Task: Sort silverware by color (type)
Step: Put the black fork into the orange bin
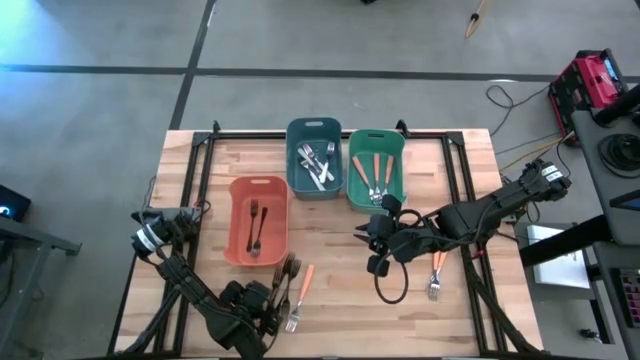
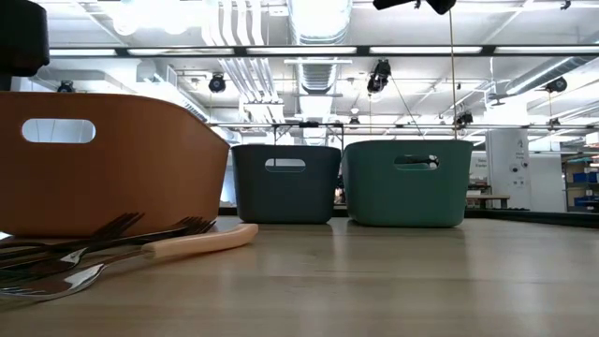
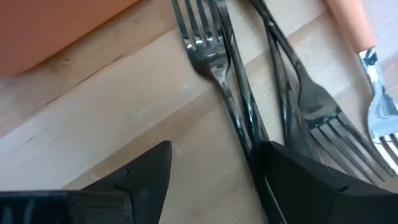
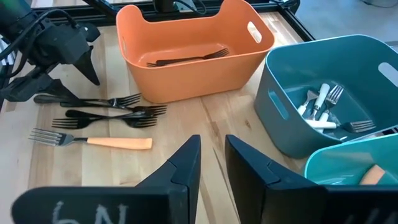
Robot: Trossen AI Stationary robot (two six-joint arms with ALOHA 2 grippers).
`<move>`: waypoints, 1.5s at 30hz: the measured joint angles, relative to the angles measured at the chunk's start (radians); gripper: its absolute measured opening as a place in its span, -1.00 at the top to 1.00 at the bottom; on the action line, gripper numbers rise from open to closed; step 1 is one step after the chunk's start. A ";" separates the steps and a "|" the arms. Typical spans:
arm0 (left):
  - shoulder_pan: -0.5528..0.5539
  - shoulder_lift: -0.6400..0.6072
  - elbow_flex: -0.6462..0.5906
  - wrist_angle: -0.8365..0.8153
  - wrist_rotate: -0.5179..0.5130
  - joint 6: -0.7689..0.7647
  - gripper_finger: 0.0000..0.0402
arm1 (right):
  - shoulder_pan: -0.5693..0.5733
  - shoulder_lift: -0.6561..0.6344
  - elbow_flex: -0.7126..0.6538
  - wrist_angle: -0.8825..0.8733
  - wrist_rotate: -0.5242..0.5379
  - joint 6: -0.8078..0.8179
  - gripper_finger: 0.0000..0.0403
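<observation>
Right up close in the low view lie some dark forks [image 2: 84,245] and one fork with an orange handle [image 2: 192,243], flat on the wooden table [image 2: 393,281]. They sit just in front of the salmon bin [image 2: 112,164]. From above, the same dark forks [image 1: 283,278] lie side by side near the front edge of the table, with the orange-handled fork [image 1: 299,297] just beside them. The left gripper [image 1: 262,305] is down low at these forks, and its two fingers [image 3: 146,177] stand wide apart. One finger touches or almost touches a dark fork handle, but nothing is held. The salmon bin [image 1: 257,220] has dark forks [image 1: 255,225] inside it. The blue bin [image 1: 315,158] holds shiny silver pieces [image 1: 316,163]. The green bin [image 1: 376,168] next to it holds pieces with orange handles [image 1: 373,175]. The blue and green bins touch each other at the back, and the salmon bin stands closer to the front. The right gripper [image 1: 372,247] hangs over the bare wood in the middle of the table, near the green bin. Its fingers [image 4: 180,171] have a small gap between them and hold nothing. Two more orange-handled pieces lie on the table on the right side, under the right arm.
</observation>
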 joint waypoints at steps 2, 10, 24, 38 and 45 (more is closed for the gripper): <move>0.000 0.000 0.000 -0.010 0.012 0.000 -0.19 | 0.000 0.000 0.000 0.000 0.000 0.000 0.68; -0.001 -0.002 0.000 -0.014 0.042 0.038 -0.07 | 0.000 0.000 -0.002 0.002 0.000 0.000 0.65; -0.010 -0.013 0.002 -0.049 0.081 0.046 0.00 | 0.000 0.000 -0.006 0.003 0.000 0.004 0.69; -0.040 -0.015 0.001 -0.104 0.114 0.036 0.08 | 0.000 0.000 -0.007 0.012 0.000 0.004 0.66; -0.047 -0.015 0.001 -0.114 0.128 0.023 0.28 | 0.000 0.000 -0.007 0.017 0.000 0.004 0.68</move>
